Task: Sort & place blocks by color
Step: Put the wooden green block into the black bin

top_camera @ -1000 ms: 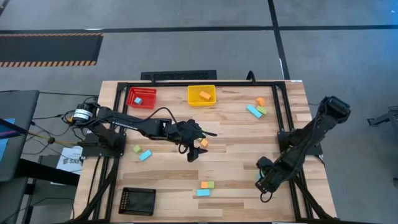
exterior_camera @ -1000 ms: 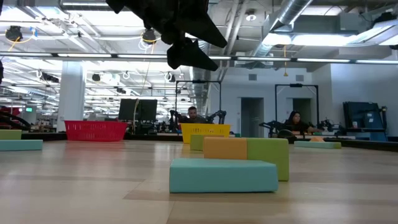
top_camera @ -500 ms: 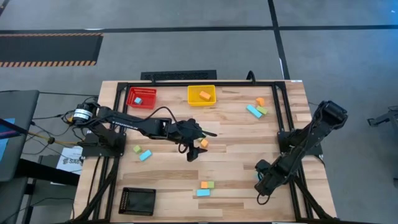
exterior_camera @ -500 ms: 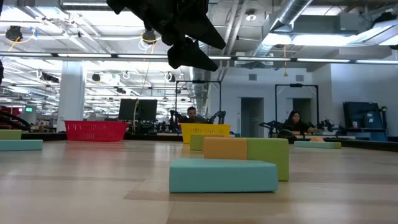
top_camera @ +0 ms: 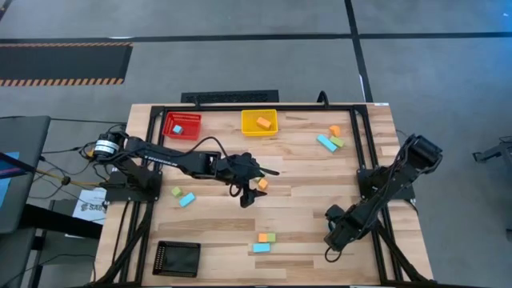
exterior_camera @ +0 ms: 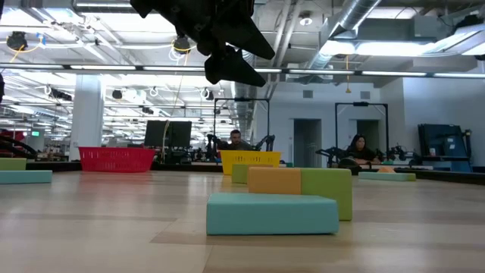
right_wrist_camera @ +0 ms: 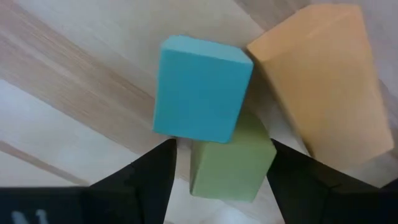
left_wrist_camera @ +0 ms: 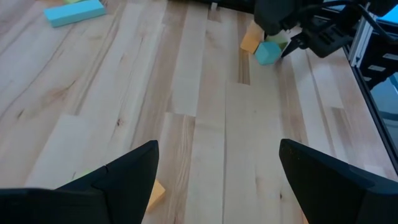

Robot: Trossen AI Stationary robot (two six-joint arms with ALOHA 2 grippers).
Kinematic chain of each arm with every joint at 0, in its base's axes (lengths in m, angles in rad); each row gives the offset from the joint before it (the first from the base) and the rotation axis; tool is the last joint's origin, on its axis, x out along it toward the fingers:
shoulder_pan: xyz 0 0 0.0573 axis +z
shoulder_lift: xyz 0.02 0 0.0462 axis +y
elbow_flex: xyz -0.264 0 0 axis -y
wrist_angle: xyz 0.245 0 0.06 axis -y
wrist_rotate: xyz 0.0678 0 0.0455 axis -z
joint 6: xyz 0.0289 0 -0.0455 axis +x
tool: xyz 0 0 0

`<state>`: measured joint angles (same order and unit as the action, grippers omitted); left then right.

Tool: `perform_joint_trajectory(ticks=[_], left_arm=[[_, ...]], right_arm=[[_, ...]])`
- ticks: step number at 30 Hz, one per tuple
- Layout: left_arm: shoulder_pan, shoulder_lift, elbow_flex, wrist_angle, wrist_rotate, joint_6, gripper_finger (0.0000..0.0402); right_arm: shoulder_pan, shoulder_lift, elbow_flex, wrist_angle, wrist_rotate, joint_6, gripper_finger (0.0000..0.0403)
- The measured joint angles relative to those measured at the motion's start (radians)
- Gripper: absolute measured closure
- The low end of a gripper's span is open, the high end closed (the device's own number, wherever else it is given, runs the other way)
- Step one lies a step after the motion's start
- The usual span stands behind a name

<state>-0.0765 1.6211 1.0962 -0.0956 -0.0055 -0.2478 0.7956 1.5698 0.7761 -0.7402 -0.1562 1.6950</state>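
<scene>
I see a light blue block (top_camera: 178, 129) in the red plastic bin (top_camera: 182, 125) and an orange block (top_camera: 263, 122) in the yellow bin (top_camera: 259, 122); the black tray (top_camera: 176, 258) looks empty. The left gripper (top_camera: 254, 189) is spread open over an orange cube (top_camera: 262, 184) mid-table. The right gripper (top_camera: 330, 238) is open around a green cube (right_wrist_camera: 231, 163).

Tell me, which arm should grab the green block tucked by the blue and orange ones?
Right. The right gripper hangs just over the green block, jaws open either side of it, next to the blue block. The left gripper is mid-table, farther off.
</scene>
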Motion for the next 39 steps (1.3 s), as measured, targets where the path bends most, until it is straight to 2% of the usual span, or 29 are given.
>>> perform_joint_trajectory(ticks=[4, 10, 13, 16, 19, 22, 25, 28, 31, 34, 39], left_arm=[[0.000, 0.000, 0.000, 0.000, 0.000, -0.008, 0.0081], [0.000, 0.000, 0.000, -0.004, 0.003, -0.009, 0.0081], [0.013, -0.006, 0.000, -0.007, 0.063, -0.009, 0.0081], [0.038, -0.023, 0.001, 0.004, 0.129, -0.038, 0.0081], [0.058, -0.029, 0.002, 0.054, 0.157, -0.072, 0.0081], [0.062, -0.027, 0.002, 0.145, 0.174, -0.077, 0.0081], [0.050, -0.018, 0.001, 0.232, 0.177, 0.001, 0.0081], [0.035, -0.016, 0.001, 0.300, 0.166, 0.146, 0.0081], [0.017, -0.015, 0.000, 0.389, 0.108, 0.280, 0.0081], [-0.003, -0.016, 0.001, 0.521, 0.054, 0.408, 0.0081], [-0.022, -0.016, 0.001, 0.637, -0.044, 0.504, 0.0081]], right_arm=[[0.000, 0.003, 0.000, 0.000, 0.000, -0.022, 0.0175], [0.015, -0.060, 0.000, -0.054, 0.000, -0.042, 0.0282], [0.029, -0.142, 0.000, -0.118, 0.005, -0.043, 0.0283], [0.055, -0.260, 0.000, -0.195, 0.075, 0.001, 0.0283], [0.091, -0.401, 0.000, -0.223, 0.248, 0.061, 0.0283], [0.125, -0.533, 0.000, -0.187, 0.553, 0.068, 0.0283], [0.139, -0.632, 0.000, -0.103, 0.867, -0.049, 0.0283], [0.122, -0.701, 0.000, -0.006, 1.018, -0.222, 0.0283], [0.084, -0.747, 0.000, 0.083, 1.058, -0.376, 0.0283], [0.030, -0.782, 0.000, 0.200, 1.048, -0.504, 0.0283], [-0.101, -0.792, 0.000, 0.439, 0.907, -0.704, 0.0283]])
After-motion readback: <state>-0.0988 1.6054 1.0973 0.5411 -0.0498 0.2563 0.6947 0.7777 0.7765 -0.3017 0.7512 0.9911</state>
